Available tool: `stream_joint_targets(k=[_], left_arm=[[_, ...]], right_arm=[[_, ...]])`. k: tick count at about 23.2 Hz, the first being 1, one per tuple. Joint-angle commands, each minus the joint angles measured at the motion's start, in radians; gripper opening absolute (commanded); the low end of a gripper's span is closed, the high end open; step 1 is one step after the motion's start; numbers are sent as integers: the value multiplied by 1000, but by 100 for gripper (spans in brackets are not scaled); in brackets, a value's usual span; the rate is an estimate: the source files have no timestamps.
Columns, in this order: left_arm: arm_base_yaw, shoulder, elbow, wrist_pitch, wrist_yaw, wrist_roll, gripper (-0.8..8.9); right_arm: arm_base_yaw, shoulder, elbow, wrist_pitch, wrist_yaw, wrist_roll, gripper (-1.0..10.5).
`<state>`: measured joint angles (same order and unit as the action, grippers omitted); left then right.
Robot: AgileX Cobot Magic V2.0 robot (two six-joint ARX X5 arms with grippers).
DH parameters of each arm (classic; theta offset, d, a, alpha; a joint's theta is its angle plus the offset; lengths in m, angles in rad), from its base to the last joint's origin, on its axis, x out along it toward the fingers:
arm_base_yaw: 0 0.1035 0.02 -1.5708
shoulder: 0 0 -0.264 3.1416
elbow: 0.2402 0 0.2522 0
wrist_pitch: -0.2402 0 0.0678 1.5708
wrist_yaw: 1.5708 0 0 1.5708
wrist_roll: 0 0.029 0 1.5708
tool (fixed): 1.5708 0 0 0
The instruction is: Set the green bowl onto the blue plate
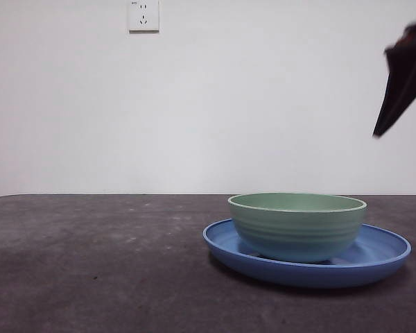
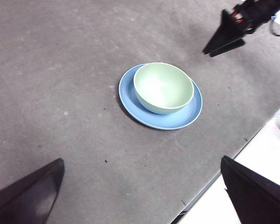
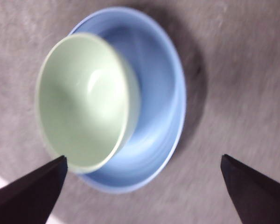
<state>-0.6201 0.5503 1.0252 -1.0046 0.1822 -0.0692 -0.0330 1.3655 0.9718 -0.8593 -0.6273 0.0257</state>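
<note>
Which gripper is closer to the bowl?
Right. The right gripper hangs open above the bowl on the plate, off to one side; the left gripper sits farther back, also open.

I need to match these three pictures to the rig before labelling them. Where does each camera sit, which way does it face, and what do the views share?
Front view: low, at table height, looking level across at the green bowl on the blue plate; a dark pincer tip shows top right.
Left wrist view: high on the left arm, looking down at the bowl and plate from afar; left pincer open, the right pincer beyond.
Right wrist view: on the right arm, looking down at the bowl from close; its own jaws apart.
Shared: all three show the bowl on the plate.
</note>
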Motion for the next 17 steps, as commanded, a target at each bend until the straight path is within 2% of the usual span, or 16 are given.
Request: stream_joint_targets(k=[1, 5, 12, 17], left_arm=[[-8, 4, 11, 11, 3, 0, 659], [-8, 4, 11, 11, 3, 0, 659], [-8, 4, 11, 11, 3, 0, 659], [-8, 4, 11, 11, 3, 0, 659]], right_arm=[[0, 66, 18, 59, 1, -46, 442], [0, 134, 18, 123, 1, -61, 372], [8, 248, 18, 188, -5, -85, 349], [43, 321, 18, 224, -31, -95, 251]])
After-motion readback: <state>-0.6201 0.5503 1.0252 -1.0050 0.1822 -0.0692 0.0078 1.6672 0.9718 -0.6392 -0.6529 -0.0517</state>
